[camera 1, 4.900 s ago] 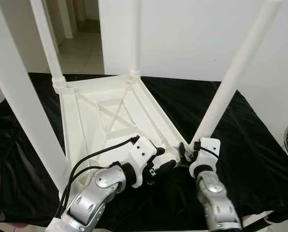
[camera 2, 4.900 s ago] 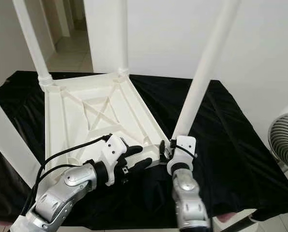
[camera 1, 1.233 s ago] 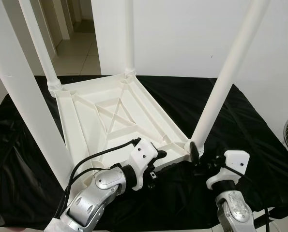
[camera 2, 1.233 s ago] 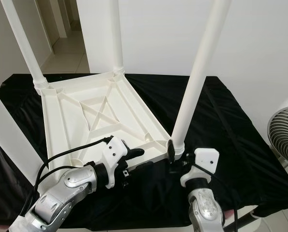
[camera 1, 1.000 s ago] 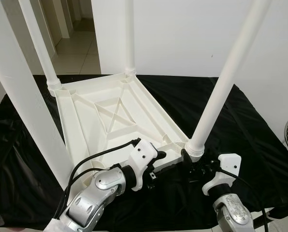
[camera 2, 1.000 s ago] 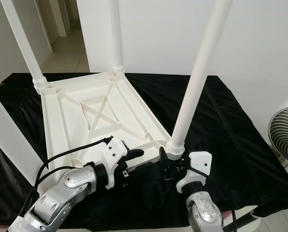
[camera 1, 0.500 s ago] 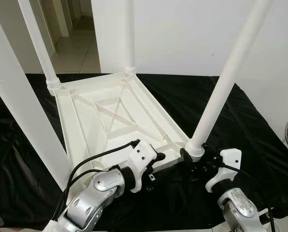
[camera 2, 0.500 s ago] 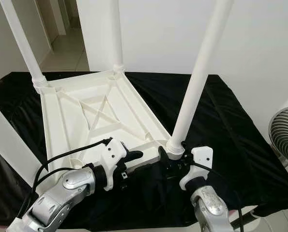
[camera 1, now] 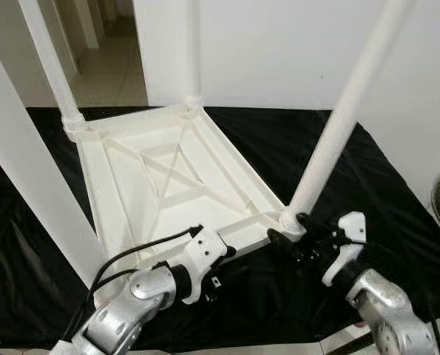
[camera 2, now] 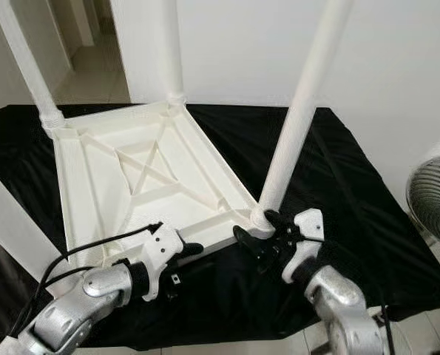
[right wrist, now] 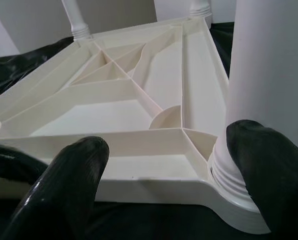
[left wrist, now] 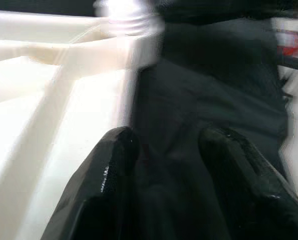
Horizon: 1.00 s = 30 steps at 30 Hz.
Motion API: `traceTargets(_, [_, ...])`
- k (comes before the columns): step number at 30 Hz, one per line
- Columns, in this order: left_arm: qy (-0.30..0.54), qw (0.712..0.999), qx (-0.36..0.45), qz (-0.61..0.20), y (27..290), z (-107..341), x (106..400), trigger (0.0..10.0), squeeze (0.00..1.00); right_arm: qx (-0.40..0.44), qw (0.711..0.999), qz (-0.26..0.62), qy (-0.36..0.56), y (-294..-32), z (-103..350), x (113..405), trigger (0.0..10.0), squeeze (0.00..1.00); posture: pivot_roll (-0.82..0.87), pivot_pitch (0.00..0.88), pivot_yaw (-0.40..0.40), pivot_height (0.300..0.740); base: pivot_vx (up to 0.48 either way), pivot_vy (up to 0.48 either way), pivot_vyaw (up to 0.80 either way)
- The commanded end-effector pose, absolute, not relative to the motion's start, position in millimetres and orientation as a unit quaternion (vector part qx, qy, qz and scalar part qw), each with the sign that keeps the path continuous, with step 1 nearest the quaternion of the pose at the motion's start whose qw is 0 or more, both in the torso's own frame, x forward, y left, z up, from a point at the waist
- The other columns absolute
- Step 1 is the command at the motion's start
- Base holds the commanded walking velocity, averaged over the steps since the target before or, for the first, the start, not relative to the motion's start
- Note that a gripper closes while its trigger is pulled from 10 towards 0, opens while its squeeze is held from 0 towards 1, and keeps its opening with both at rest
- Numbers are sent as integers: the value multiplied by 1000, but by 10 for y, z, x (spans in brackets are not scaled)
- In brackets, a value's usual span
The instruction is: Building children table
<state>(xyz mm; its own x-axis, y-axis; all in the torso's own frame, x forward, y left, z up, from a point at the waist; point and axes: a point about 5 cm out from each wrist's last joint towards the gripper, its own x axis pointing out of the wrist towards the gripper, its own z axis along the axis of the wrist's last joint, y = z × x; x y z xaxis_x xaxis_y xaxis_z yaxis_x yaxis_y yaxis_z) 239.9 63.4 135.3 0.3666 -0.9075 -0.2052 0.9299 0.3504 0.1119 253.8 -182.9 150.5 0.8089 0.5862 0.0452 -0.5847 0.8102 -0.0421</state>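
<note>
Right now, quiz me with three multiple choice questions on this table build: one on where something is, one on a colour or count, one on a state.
1. Where is the right gripper?
A. at the base of the near right leg
B. at the far left leg
C. on the fan

2. What colour is the cloth under the table?
A. white
B. black
C. red

3. How does the table lie?
A. upright
B. on its side
C. upside down

1 A: its fingers flank that leg's collar.
2 B: dark fabric surrounds the table.
3 C: legs point upward.

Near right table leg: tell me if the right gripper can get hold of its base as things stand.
Probably yes. The right gripper is open right at the leg's base, one finger already beside its threaded collar, with nothing between them.
</note>
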Motion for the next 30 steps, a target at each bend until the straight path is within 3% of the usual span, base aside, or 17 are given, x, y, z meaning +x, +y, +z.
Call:
traceTargets(1, [61, 813, 110, -569, 700, 1323, 2418, 10000, 0, -25, 954, 299, -33, -1886, 1533, 2601, 10000, 0, -52, 105, -16, 740, 0, 0, 0])
traceTargets(12, [48, 845, 172, -504, 1072, 1386, 2789, 10000, 0, -60, 956, 269, -97, -1945, 1743, 2866, 10000, 0, -43, 119, -11, 740, 0, 0, 0])
traceTargets(20, [27, 876, 177, -447, 1274, 1514, 3008, 10000, 0, -43, 959, 245, -138, -1793, 1773, 2881, 10000, 0, -40, 119, -6, 740, 0, 0, 0])
traceTargets(30, [23, 862, 160, -480, 1119, 1475, 2859, 10000, 0, -39, 961, 244, -125, -1779, 1697, 2868, 10000, 0, -36, 116, -5, 740, 0, 0, 0])
